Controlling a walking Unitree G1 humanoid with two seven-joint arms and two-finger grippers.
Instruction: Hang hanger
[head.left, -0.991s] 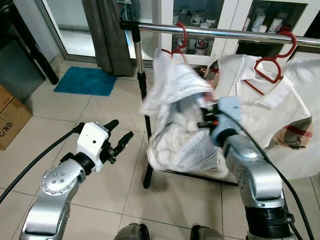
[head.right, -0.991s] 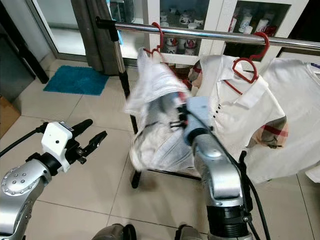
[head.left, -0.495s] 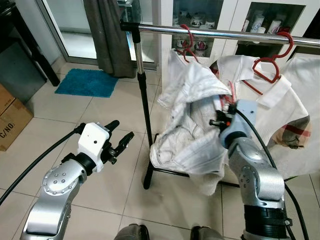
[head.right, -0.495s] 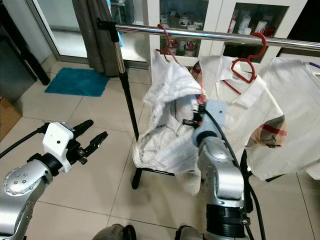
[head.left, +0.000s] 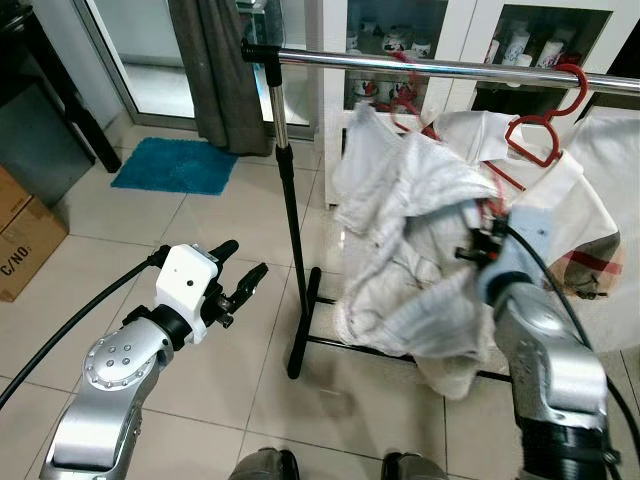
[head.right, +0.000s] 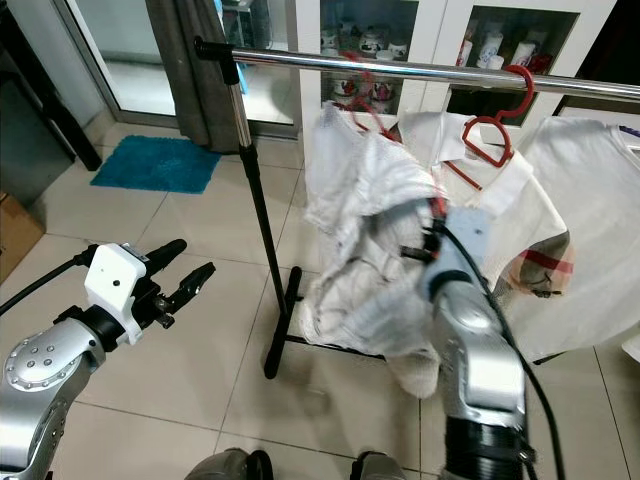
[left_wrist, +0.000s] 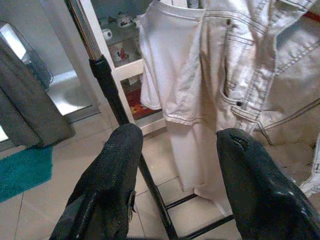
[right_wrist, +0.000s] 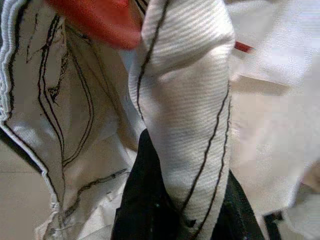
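Note:
A red hanger (head.left: 412, 88) carries a white denim garment (head.left: 405, 230), its hook blurred at the chrome rail (head.left: 450, 68). My right gripper (head.left: 482, 238) is shut on the hanger's shoulder through the cloth, chest high below the rail. In the right wrist view the black fingers (right_wrist: 147, 210) pinch a fold of the garment, with the red hanger (right_wrist: 95, 20) just beyond. My left gripper (head.left: 240, 275) hangs open and empty low on the left, well apart from the rack; its fingers (left_wrist: 107, 170) point at the garment (left_wrist: 210, 75).
A second red hanger (head.left: 545, 125) with a white shirt (head.left: 565, 205) hangs on the rail to the right. The rack's black upright (head.left: 290, 210) and base stand on the tiles. Behind are a glass cabinet (head.left: 530, 40), a dark curtain (head.left: 215, 70), a blue mat (head.left: 172, 165) and a cardboard box (head.left: 22, 235).
My right gripper has carried the garment and its hanger to the right, toward the hung shirt. The hook is still close to the rail. The left arm has not moved.

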